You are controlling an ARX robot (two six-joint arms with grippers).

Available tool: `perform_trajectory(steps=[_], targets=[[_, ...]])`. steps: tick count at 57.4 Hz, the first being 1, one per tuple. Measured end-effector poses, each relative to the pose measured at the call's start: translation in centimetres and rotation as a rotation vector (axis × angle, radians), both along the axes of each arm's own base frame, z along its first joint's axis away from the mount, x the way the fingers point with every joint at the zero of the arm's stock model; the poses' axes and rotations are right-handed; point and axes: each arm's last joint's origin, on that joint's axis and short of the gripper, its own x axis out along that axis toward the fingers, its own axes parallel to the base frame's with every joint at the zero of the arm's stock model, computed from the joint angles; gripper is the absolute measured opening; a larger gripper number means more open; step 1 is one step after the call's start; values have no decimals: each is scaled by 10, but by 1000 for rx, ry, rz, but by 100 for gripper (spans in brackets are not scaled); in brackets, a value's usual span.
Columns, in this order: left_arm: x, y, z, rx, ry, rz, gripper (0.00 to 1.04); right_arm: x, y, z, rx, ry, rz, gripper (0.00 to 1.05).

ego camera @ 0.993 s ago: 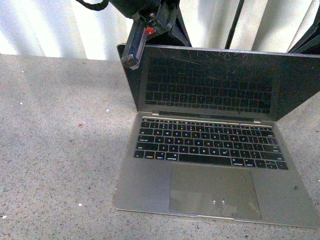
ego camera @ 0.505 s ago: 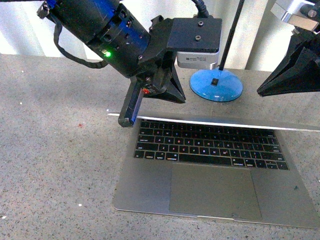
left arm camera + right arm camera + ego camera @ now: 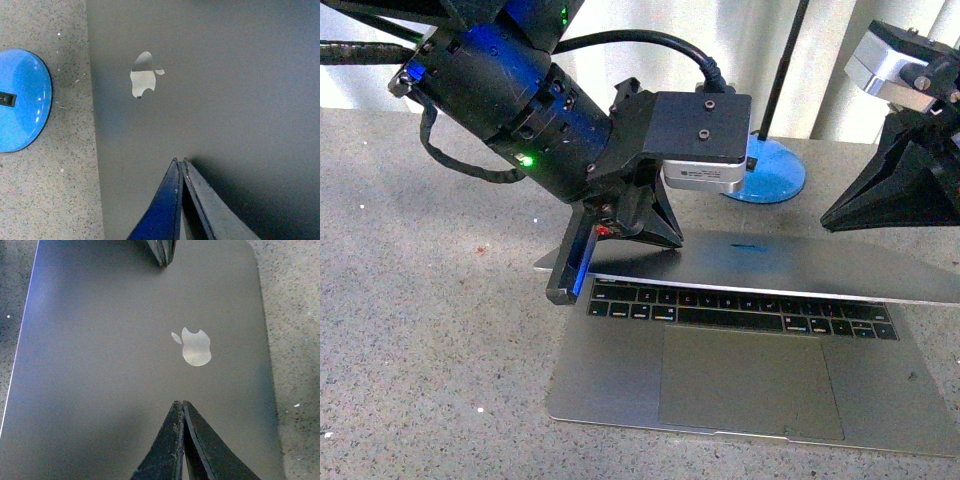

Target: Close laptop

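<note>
Both left fingers and right fingers sit pinched together, empty; we press the laptop lid down evenly until flush.

grey speckled tabletop spreads out to the left of the left pincer, w/ tiny white flecks. behind the pincer, at the back: white pleated curtain, brightly lit. past the pincer & off to its right: round blue stand base on the tabletop, thin black pole rising from it.
</note>
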Motion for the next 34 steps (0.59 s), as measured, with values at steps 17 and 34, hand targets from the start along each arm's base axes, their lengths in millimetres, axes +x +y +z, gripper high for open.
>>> perform_trajectory(steps=[17, 34], targets=[[-10, 2, -1, 4, 10, -4, 4, -10, 4, -15, -3, 41, 9, 3], [-16, 5, -7, 7, 19, -4, 4, -20, 9, -26, -7, 69, 25, 3]])
